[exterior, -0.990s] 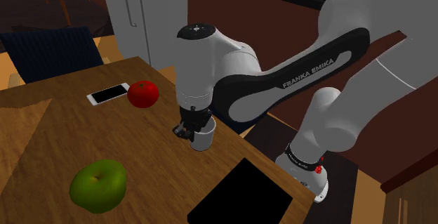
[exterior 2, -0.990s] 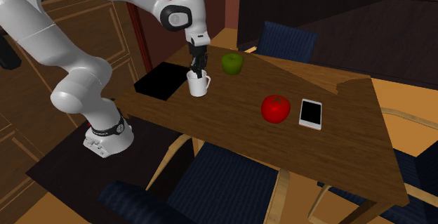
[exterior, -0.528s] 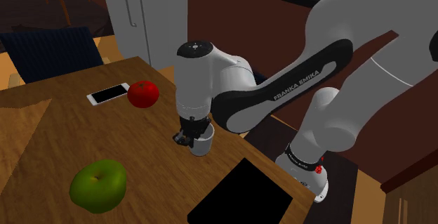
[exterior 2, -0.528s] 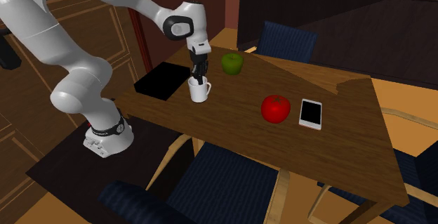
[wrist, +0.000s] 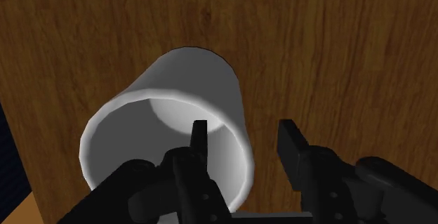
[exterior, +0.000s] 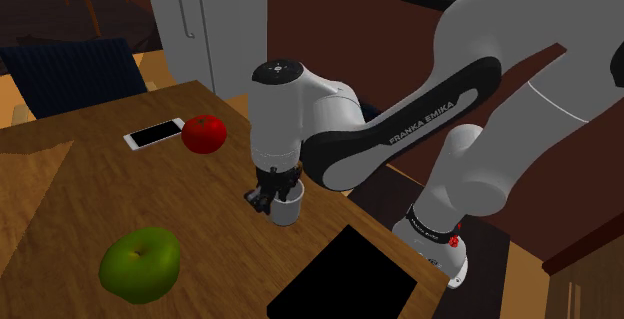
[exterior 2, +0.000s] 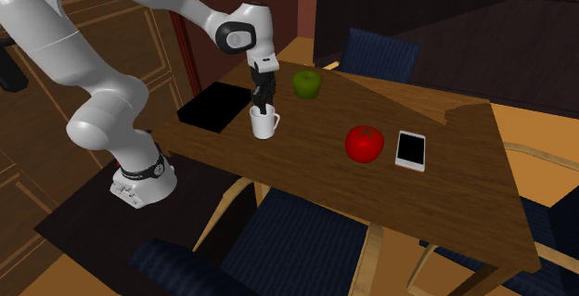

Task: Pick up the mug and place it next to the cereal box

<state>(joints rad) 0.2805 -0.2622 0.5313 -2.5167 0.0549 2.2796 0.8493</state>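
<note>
A plain white mug [exterior: 288, 207] [exterior 2: 264, 125] [wrist: 168, 110] stands upright on the wooden table [exterior: 60, 197], near its edge. My black gripper [exterior: 270, 195] [exterior 2: 264, 109] [wrist: 244, 135] hangs over the mug's rim, open. One finger is inside the cup and the other outside it. The outer finger stands off the wall, so nothing is clasped. The cereal box, drawn as a flat black box [exterior: 345, 277] [exterior 2: 212, 107], lies on the table a short way from the mug, toward the robot's stand.
A green apple [exterior: 140, 264] [exterior 2: 307, 83] lies close to the mug. A red tomato-like fruit [exterior: 204, 133] [exterior 2: 365, 143] and a white-edged phone [exterior: 154, 133] [exterior 2: 411, 150] lie farther along the table. Blue chairs [exterior 2: 297, 238] stand at the table's sides.
The arm has brought the mug down onto the table. The fingers, shut on the rim before, have since parted.
</note>
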